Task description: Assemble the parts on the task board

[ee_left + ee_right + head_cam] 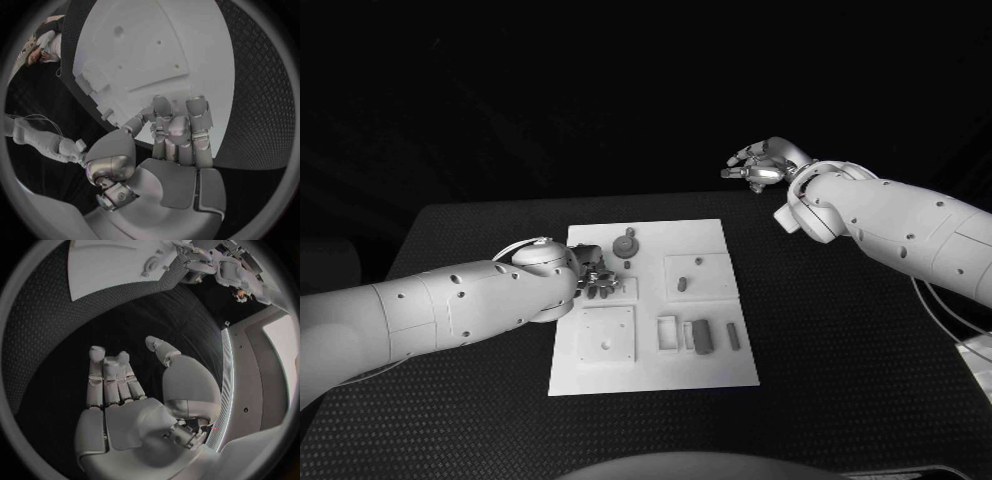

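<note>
The white task board (pixel 711 235) lies in the middle of the black table. On it are grey parts: a keyhole-shaped one (pixel 626 244) at the far side, a small one (pixel 684 284) on a raised rectangular plate, and two bars (pixel 702 336) at the near right. My left hand (pixel 596 280) hovers over the board's left edge. In the left wrist view its fingers (pixel 178 127) curl in against the thumb, and any part between them is hidden. My right hand (pixel 762 165) is raised beyond the table's far right corner, fingers (pixel 109 375) partly bent, thumb apart, holding nothing.
A raised square plate (pixel 607 333) with small holes sits at the board's near left, with a pale block (pixel 668 333) beside it. Bare black table mat (pixel 848 340) stretches to the right of the board. A cable (pixel 942 305) hangs by the right arm.
</note>
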Robot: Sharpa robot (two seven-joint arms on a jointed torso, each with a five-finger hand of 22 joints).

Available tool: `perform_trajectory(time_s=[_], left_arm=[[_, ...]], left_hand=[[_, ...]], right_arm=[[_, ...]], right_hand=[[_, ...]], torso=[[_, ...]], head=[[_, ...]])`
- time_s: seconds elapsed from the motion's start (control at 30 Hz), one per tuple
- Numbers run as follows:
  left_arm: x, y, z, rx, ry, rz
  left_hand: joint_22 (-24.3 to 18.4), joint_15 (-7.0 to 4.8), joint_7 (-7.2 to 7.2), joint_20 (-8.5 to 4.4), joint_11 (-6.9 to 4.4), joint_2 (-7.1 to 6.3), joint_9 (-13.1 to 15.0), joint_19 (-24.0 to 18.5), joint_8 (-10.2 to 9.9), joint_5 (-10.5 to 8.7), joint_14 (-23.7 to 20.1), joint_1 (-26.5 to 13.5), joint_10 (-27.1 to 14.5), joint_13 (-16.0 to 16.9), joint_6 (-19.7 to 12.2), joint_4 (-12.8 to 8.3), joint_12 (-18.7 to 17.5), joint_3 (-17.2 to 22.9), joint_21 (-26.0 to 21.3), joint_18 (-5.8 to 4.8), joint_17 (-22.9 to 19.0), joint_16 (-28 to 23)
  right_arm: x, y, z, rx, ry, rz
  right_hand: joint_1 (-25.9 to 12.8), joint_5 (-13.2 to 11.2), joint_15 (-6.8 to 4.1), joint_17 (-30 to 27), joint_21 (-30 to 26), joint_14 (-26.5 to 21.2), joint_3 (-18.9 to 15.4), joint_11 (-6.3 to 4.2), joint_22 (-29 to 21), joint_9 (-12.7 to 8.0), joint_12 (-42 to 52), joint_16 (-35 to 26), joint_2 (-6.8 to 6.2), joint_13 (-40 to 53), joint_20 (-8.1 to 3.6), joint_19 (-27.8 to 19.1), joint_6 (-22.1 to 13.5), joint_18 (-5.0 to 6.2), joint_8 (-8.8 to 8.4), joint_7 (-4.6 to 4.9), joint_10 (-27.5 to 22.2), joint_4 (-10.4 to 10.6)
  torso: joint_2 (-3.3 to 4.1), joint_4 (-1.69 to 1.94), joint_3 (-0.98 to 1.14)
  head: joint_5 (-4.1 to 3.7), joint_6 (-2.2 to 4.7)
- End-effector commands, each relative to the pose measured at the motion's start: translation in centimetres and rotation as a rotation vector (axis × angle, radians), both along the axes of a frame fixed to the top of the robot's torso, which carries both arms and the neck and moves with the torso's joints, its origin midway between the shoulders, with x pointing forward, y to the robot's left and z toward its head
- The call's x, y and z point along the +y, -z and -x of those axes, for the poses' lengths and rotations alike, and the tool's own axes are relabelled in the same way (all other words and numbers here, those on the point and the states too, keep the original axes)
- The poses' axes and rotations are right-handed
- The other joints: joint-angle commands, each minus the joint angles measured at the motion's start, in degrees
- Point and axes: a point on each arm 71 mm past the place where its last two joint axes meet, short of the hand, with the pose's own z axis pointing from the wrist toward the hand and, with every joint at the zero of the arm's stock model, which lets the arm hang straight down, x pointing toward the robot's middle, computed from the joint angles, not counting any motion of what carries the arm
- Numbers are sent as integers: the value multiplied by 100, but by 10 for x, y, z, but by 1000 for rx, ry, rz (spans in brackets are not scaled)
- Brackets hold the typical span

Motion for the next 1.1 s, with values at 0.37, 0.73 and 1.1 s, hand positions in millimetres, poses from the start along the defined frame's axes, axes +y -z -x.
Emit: perform_trajectory(time_s=[0.37,0.73,1.1], left_arm=[[6,9,4,28,-16,-38],[4,9,6,27,-10,-31],[5,9,5,30,-17,-20]], left_hand=[[107,-25,0,-117,-32,73,-83,61,-22,536,-3,-159,-2,8,-42,41,21,-125,-31,9,-30,62],[104,-29,-8,-117,-35,-75,-74,63,-18,519,-9,-299,7,-5,-32,78,21,-201,-30,11,-46,83],[111,-43,-19,-131,-49,-116,-67,40,-23,-114,-29,-635,4,-19,-28,420,27,-191,-40,31,-62,113]], right_arm=[[2,1,0,8,-17,4],[2,1,0,8,-18,3],[3,1,0,9,-19,3]], right_hand=[[-52,14,7,-11,-39,-35,-4,6,89,-10,24,20,1,-12,2,-34,-6,160,25,196,-33,-11],[-55,14,7,-12,-39,-36,-4,7,89,-13,26,22,3,-14,2,-34,-8,160,26,197,-34,-8],[-53,14,8,-14,-39,-36,-3,7,90,-14,28,23,2,-17,2,-34,-10,160,27,197,-35,-10]], torso=[[1,2,0],[2,-1,0],[2,-3,6]], head=[[12,-9],[12,-12],[6,-14]])
